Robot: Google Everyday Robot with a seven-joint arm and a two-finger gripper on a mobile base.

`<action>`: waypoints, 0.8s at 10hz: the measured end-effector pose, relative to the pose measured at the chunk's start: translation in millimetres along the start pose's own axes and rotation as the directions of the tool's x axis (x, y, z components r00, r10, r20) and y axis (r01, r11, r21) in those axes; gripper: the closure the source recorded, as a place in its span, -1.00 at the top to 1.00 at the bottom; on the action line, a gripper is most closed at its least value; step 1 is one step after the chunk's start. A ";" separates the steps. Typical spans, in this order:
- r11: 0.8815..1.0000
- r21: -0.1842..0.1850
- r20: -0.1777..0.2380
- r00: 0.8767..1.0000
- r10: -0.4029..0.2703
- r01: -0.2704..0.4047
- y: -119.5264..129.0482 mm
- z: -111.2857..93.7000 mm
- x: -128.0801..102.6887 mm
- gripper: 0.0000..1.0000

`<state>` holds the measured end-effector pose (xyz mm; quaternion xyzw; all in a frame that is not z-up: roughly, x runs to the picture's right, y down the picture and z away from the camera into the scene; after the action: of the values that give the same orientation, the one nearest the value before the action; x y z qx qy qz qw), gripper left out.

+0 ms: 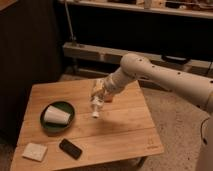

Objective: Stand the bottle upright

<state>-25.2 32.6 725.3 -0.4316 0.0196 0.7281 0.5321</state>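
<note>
Robot's gripper (102, 91), poised just right of the green bowl (60, 128), is shut with no bottle in it and hangs steeply tilted with its white tip lowest, well above the desk (125, 131). The placing looks best done by bringing the bottle plumb over bare wood right of the bowl, seating its end flat, and only then easing the grip. The bowl holds one white paper cup (56, 116), lying on its side.
</note>
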 end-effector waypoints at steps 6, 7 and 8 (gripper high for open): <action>0.996 -0.059 -0.063 0.996 0.058 -0.062 -1.7 0.4 7.7 -1.00; 0.995 -0.072 -0.076 0.995 0.068 -0.074 -1.0 0.0 11.7 -1.00; 0.993 -0.082 -0.089 0.993 0.080 -0.087 -2.4 -0.3 15.7 -1.00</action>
<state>-24.0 45.4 716.0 -0.4835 0.0291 0.7308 0.4810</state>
